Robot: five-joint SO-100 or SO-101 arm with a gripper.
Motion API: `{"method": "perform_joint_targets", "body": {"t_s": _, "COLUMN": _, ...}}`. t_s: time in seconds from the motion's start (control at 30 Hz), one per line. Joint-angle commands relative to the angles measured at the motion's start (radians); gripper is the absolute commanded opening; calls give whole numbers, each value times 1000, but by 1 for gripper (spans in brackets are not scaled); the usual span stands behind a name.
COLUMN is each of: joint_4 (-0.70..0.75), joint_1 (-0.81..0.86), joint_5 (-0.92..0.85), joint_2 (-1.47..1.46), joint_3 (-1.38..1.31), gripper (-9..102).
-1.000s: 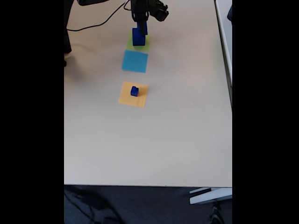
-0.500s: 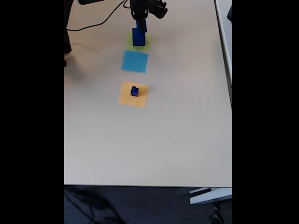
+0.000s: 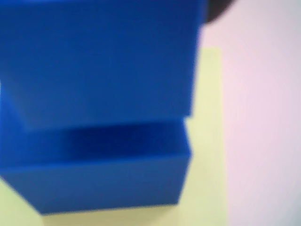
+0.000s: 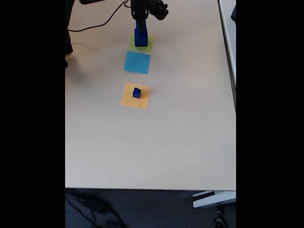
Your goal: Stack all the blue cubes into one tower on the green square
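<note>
Three blue cubes: one on the green square (image 4: pixel 142 47) near the desk's (image 4: pixel 180 133) far edge, one held by the gripper above it, one (image 4: pixel 137 92) on the orange square (image 4: pixel 135 96).

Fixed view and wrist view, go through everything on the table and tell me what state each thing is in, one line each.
Large blue cube: sits on the green square, another cube held above it.
Upper blue cube: held in the gripper above the large one, turned a little off square.
Small blue cube: alone on the orange square, unstacked.
Green square: flat, partly covered by the large cube.
Light-blue square: flat, bare.
Orange square: flat, holds the small cube.
Gripper: over the large cube; jaws holding the upper cube.
</note>
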Motion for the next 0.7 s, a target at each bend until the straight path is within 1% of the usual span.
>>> {"method": "perform_joint_targets", "body": {"t_s": 0.0, "joint_4": 2, "joint_1": 15, "joint_5": -9, "joint_2": 23, "joint_3": -44, "gripper": 2}}
{"method": "perform_joint_targets", "body": {"t_s": 0.67, "joint_4": -5, "joint_1": 12, "joint_5": -9, "joint_2": -8, "joint_3": -41, "gripper": 2}}
